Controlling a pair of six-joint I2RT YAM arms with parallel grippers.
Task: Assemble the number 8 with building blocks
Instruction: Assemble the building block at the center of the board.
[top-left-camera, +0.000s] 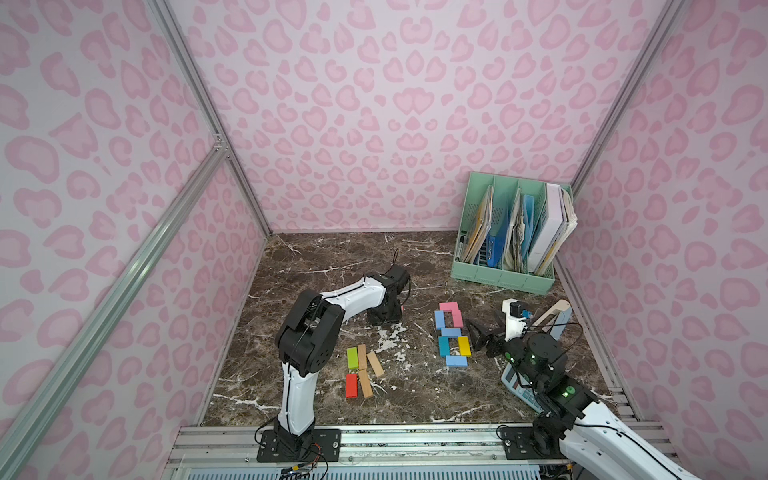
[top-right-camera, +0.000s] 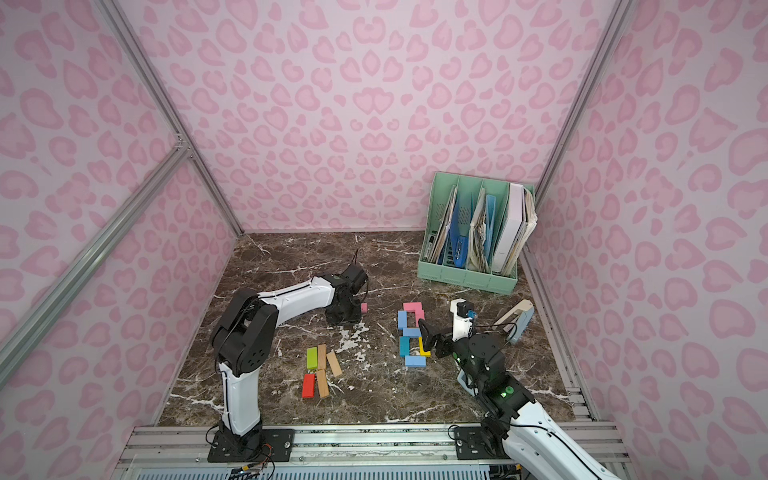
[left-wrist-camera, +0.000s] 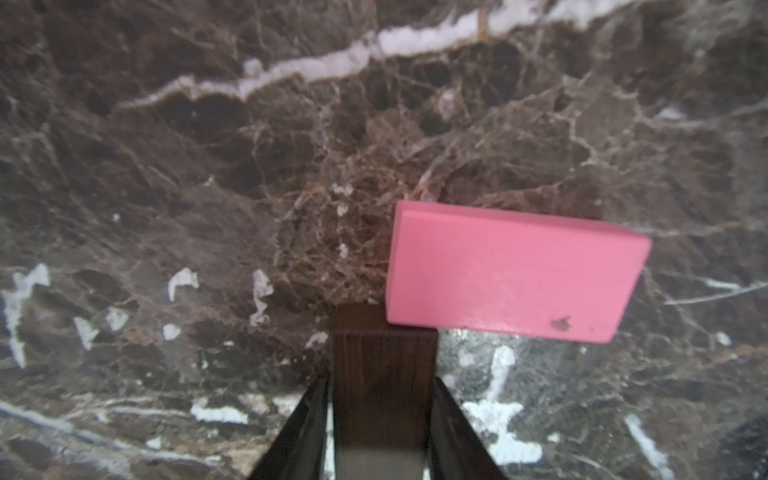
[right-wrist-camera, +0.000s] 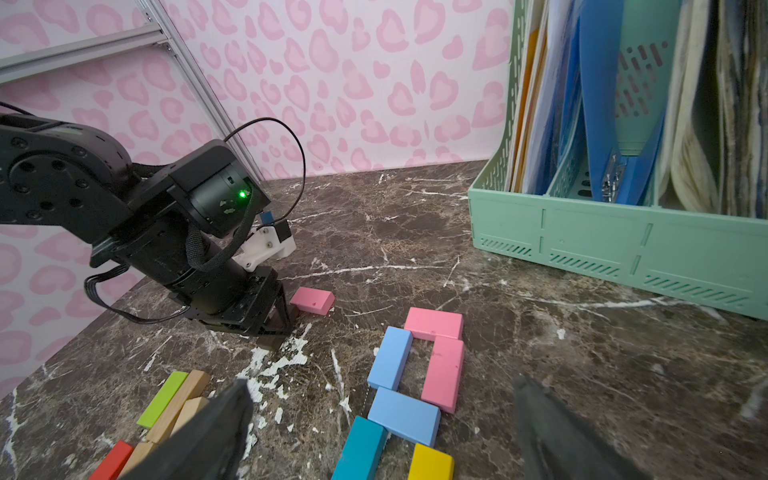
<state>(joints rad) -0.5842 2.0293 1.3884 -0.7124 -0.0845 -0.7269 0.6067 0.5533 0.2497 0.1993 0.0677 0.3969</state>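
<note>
Marble (left-wrist-camera: 166, 166), block (left-wrist-camera: 382, 399) inside left end effector (left-wrist-camera: 380, 386)

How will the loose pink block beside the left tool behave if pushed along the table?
The loose pink block looks rigid with flat faces, so it should probably slide, not roll. It lies on its broad face, so tipping seems unlikely. The marble table looks smooth, so an off-centre push may spin it.
</note>
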